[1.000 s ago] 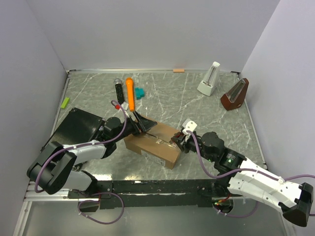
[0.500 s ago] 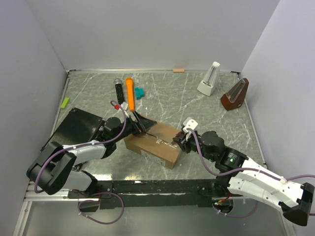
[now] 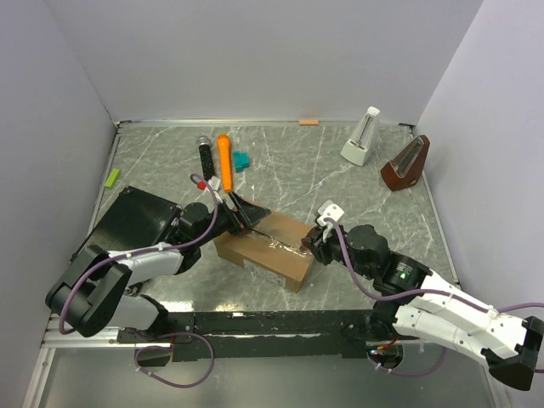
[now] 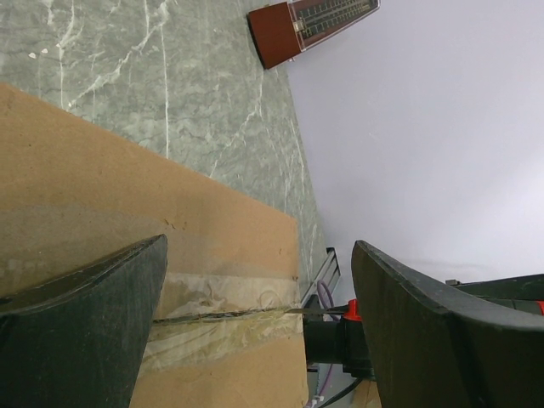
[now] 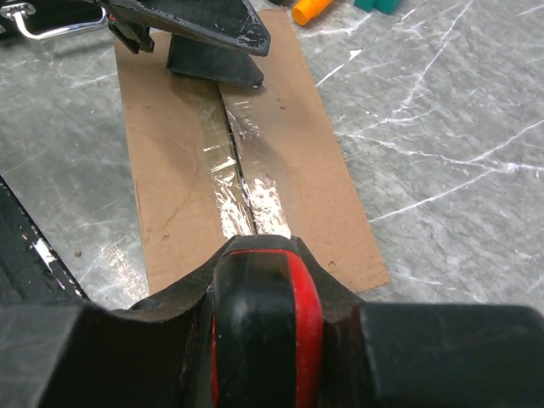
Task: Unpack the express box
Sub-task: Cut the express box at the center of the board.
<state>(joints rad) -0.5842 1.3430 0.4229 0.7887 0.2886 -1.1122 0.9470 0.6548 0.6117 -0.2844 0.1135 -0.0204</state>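
Brown express box [image 3: 265, 255]; left end effector [image 4: 259, 255] agape, right end effector [image 3: 313, 244] tight on red cutter [image 5: 293, 314] (white metronome [image 3: 361, 138] behind)

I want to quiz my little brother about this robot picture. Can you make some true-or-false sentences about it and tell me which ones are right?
1. The flaps of the express box lie flat and shut. True.
2. The left end effector is squeezed shut. False: its jaws stand wide open over the box.
3. The right end effector grips a red and black tool. True.
4. The orange stick-shaped thing lies inside the box. False: it lies on the table behind the box.
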